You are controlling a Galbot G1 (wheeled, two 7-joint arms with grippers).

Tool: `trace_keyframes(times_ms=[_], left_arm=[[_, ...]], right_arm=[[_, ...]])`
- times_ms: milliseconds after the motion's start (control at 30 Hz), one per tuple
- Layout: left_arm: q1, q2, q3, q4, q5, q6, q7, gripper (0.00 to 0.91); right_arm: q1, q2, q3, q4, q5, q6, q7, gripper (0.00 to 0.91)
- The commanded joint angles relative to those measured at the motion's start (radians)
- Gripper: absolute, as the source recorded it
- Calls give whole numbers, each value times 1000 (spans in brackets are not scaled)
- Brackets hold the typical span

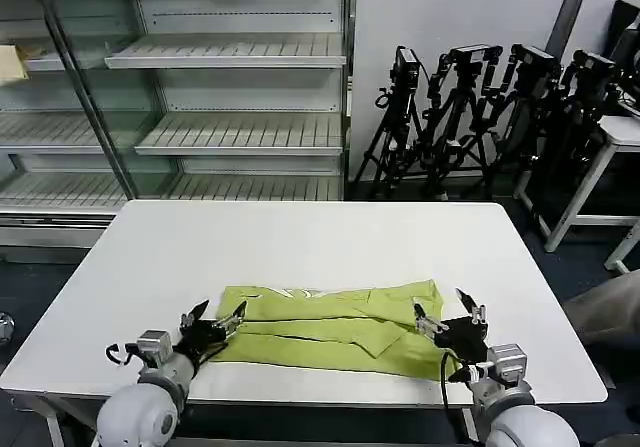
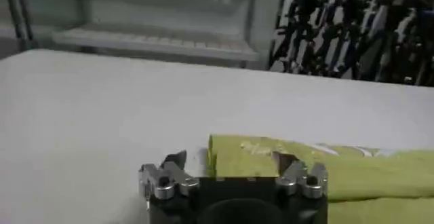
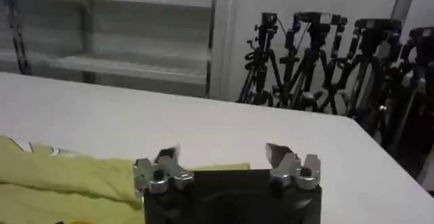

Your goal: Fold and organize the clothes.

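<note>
Shirt half-folded, both grippers set at its ends

T-shirt (image 1: 335,327) lies as a long band across the near part of the table (image 1: 300,242). My left gripper (image 1: 213,323) and right gripper (image 1: 447,319) sit at its 2 ends, jaws spread, holding nothing. I judge the next fold calls for pinching only the left end.

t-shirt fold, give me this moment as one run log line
T-shirt: folded into band, flat on white table | left gripper: open, at its left end | right gripper: open, at its right end
</note>
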Motion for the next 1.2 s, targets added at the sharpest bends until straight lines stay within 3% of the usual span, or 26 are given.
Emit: trace_keyframes(times_ms=[33,667,833,967,1200], left_arm=[[41,-30,18,-13,-88,3,-140,20],[43,-45,44,-16,-91,3,-102,10],[38,-23,20,-9,130,-34,0,20],[22,38,-82,-28,165,-27,63,10],[38,213,-438,0,185,-15,220,10]], right_arm=[[-34,4,16,35,-18,7,-5,907],[-31,23,-7,23,-46,9,-7,907],[-34,23,-5,23,-56,13,-5,907],[-37,17,2,23,-58,16,-4,907],[-34,20,-4,13,-65,24,-6,907]])
